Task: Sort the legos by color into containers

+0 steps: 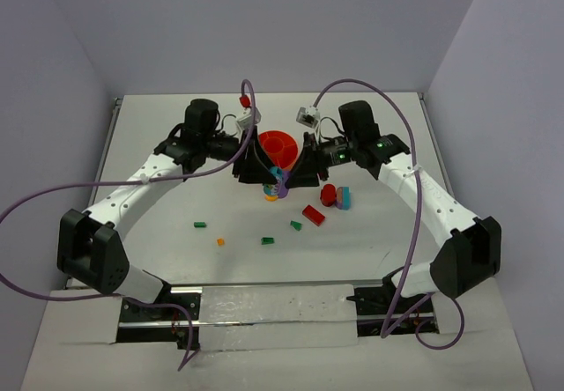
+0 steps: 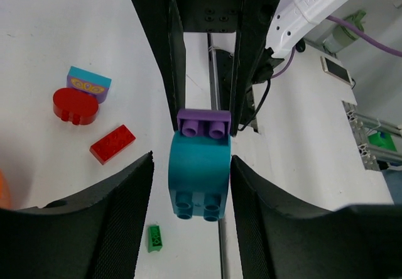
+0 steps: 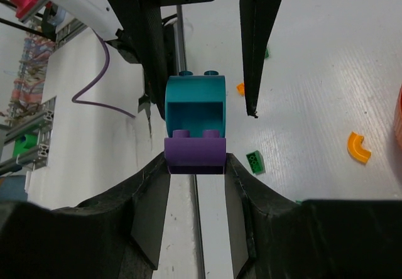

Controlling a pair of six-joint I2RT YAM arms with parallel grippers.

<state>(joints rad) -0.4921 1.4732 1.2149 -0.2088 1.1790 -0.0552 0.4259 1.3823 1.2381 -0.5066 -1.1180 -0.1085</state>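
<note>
Where the white surface (image 1: 370,250) lies nearest the arm bases, loose stock: small green bricks (image 1: 200,225) and one tiny orange piece (image 1: 220,241), well apart, then a red brick (image 1: 313,214) near a red round piece (image 1: 328,195), itself just beside a patterned block (image 1: 343,198) in teal and purple. Mid-surface, held up off it: a teal block (image 2: 200,172) joined to a purple block (image 3: 195,154); the right hand (image 3: 196,166) is clenched on the purple one, while the left hand (image 2: 191,166) brackets the teal one with a sliver of gap at one finger, so I cannot tell whether it grips. Farthest: the orange bowl (image 1: 280,144), just behind both hands and partly hidden by them.
</note>
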